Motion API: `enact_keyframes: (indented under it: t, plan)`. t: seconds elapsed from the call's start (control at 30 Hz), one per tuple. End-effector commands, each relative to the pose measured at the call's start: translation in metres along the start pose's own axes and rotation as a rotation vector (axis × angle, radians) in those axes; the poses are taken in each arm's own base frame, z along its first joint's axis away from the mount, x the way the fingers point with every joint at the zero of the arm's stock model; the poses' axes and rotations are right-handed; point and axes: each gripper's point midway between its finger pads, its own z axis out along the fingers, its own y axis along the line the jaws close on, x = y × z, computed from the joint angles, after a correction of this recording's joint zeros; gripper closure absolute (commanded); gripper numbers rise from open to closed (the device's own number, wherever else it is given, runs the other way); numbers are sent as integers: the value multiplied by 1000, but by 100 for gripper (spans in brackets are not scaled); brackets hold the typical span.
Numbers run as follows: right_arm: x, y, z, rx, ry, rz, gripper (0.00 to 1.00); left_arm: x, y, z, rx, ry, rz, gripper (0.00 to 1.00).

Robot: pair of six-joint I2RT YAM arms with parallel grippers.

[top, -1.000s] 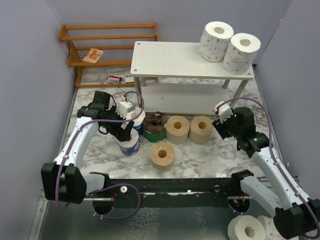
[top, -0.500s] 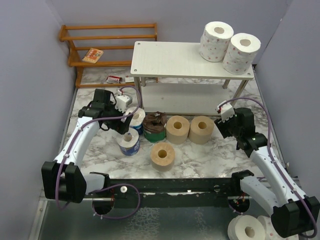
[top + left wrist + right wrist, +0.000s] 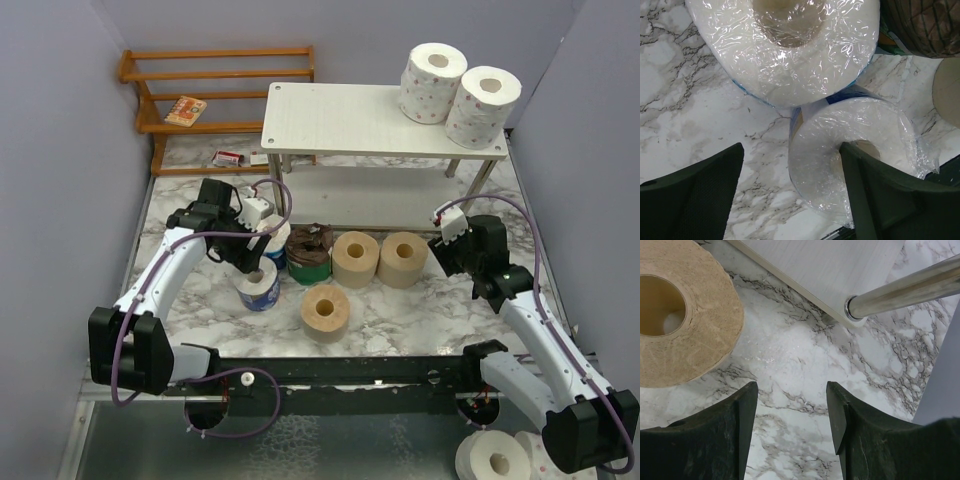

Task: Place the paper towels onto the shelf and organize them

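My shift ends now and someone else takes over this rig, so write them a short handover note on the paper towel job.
Left tool: open, straddling the wall of the near blue-wrapped roll, one finger over its core; not gripped yet.
Right tool: open, empty, above the marble table beside a tan roll.
Done: two white dotted rolls stand on the shelf, top tier, right end.
Left: both blue-wrapped rolls (far blue-wrapped roll), dark brown roll, that tan roll and two other tan rolls, all on the table.
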Motion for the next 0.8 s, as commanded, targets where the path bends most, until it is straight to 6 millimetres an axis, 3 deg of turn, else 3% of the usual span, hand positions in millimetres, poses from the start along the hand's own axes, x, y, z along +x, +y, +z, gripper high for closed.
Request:
enact_keyframes:
  t: [0.0, 0.5, 0.7, 0.77]
  plan:
    - [-6, -8, 1, 38, -20, 20, 43, 7, 1, -5, -15, 40, 35, 28]
    - [-4, -7, 3, 36, -8, 18, 43, 29, -20, 3, 107, 135, 74, 49]
    - [-3, -8, 3, 38, -6, 19, 43, 16, -23, -5, 110, 109, 77, 74]
    - [-3, -7, 3, 37, -5, 20, 43, 6, -24, -13, 110, 96, 83, 75]
